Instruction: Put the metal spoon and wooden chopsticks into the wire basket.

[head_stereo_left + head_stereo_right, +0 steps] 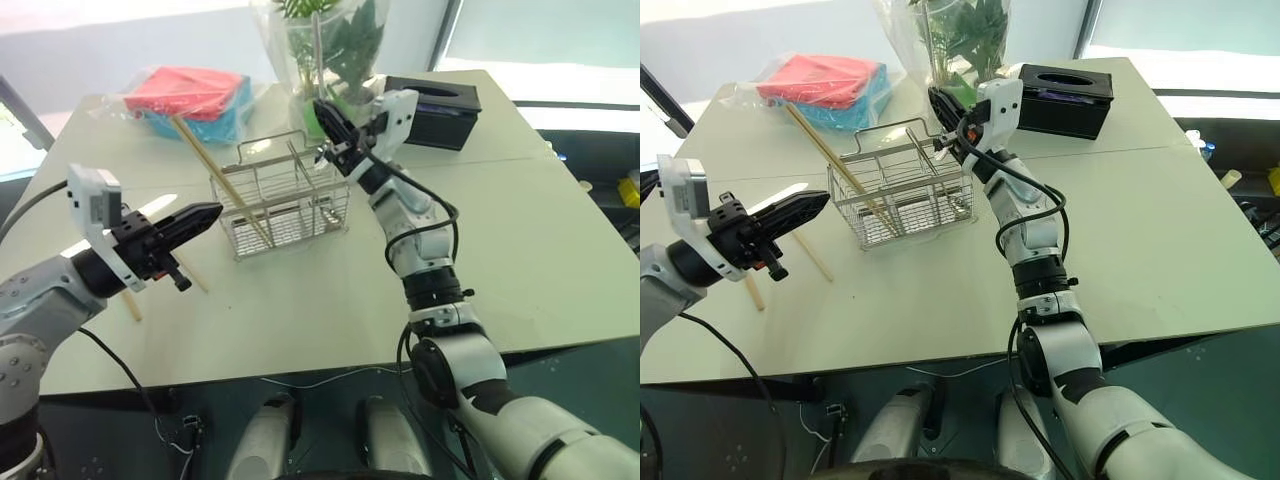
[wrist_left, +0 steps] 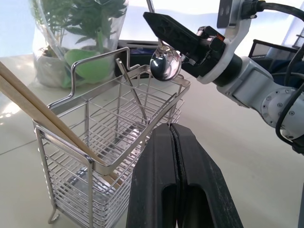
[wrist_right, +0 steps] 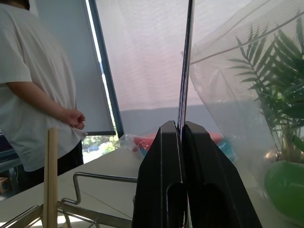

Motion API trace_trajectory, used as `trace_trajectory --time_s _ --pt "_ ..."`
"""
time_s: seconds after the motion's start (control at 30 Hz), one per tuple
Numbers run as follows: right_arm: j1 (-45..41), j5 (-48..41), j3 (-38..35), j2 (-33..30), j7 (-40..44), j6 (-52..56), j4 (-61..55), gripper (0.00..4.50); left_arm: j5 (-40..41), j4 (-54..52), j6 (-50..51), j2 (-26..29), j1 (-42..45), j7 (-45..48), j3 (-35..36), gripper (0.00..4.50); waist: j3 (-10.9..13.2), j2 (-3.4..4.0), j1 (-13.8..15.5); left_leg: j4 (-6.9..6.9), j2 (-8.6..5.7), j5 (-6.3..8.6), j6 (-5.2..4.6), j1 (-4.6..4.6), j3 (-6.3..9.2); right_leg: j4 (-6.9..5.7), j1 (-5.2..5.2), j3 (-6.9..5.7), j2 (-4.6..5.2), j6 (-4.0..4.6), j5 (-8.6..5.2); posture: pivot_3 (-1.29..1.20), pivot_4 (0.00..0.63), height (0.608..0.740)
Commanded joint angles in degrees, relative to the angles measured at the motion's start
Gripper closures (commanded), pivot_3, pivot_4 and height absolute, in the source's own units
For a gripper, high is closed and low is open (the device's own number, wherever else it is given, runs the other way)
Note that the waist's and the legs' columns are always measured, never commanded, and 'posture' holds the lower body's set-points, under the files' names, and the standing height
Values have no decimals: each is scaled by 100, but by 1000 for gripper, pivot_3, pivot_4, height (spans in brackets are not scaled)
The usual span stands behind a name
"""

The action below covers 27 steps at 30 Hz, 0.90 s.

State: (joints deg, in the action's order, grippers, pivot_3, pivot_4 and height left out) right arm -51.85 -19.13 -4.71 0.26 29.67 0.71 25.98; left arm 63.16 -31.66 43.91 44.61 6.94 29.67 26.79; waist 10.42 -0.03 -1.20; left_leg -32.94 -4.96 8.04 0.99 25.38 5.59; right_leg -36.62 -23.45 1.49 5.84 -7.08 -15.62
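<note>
Pinching metal spoon, right gripper, fingers closed

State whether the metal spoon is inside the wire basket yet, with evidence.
Not yet. The right hand holds the metal spoon bowl-down above the wire basket rim.

- The spoon's handle is cut off by the top edge above the right claw in the left wrist view; the right wrist view shows no bowl, which lies below the claw's fingers.
- Behind the left claw, a chopstick on the desk is partly covered.
- Left of the right claw, the person's head is cut off.
</note>
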Motion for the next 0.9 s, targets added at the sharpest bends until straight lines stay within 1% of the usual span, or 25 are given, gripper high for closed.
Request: trace_trajectory --time_s 0.03,0.07,0.17,0.4,0.57,0.67,0.73,0.8,0.83,0.9 --pt "-163 -2 41 38 64 -165 -97 4468 105 -153 -160 1 -12 -51 274 4500 0 0 -1 0 0 0 0 0 0 -1 -1 0 0 0 0 0 150 740" --pt "-154 -3 38 49 57 -172 -101 4468 110 -151 -173 3 -18 -58 275 4500 0 0 -1 0 0 0 1 0 0 -2 -2 0 0 0 0 0 150 740" --pt "-135 -4 14 84 2 -198 -114 3494 119 -135 -196 4 -14 -74 284 4500 0 0 -2 0 0 0 1 0 0 -5 -3 0 0 0 0 0 150 740" --pt "-142 67 -5 86 -135 -289 -104 52 100 -84 -217 -6 20 -78 276 4500 0 0 1 0 0 0 1 0 1 -6 -3 0 0 6 -4 0 150 740" --pt "-189 89 -29 31 -240 -281 -161 52 77 -51 -232 -13 58 -81 248 4500 0 0 0 0 0 -1 2 0 1 -8 -3 0 0 7 -4 0 150 740" --pt "-244 64 -39 -96 -309 -103 -479 52 -22 -26 -269 -48 31 -137 257 4500 0 0 2 0 0 -1 2 0 1 -9 -4 0 0 7 -4 0 150 740" --pt "-312 -50 -89 -274 -366 217 -906 52 -229 31 -367 -108 -53 -228 308 4500 1 1 6 0 0 -1 2 1 1 -9 -5 0 0 7 -4 0 150 740" --pt "-347 -192 -140 -548 -384 673 -1474 558 -537 106 -528 -195 -171 -355 357 4500 1 2 11 0 -1 -1 2 1 1 -9 -6 0 2 7 -4 0 150 740" --pt "-345 -249 -143 -682 -383 897 -1715 908 -645 139 -592 -236 -210 -415 378 4500 1 2 13 0 -1 -1 2 1 1 -9 -7 1 2 8 -4 0 150 740" --pt "-318 -427 -156 -1045 -293 1437 -2244 1896 -904 214 -738 -325 -297 -553 424 4500 1 1 27 0 0 -1 2 2 2 -10 -8 1 3 8 -5 0 150 740"
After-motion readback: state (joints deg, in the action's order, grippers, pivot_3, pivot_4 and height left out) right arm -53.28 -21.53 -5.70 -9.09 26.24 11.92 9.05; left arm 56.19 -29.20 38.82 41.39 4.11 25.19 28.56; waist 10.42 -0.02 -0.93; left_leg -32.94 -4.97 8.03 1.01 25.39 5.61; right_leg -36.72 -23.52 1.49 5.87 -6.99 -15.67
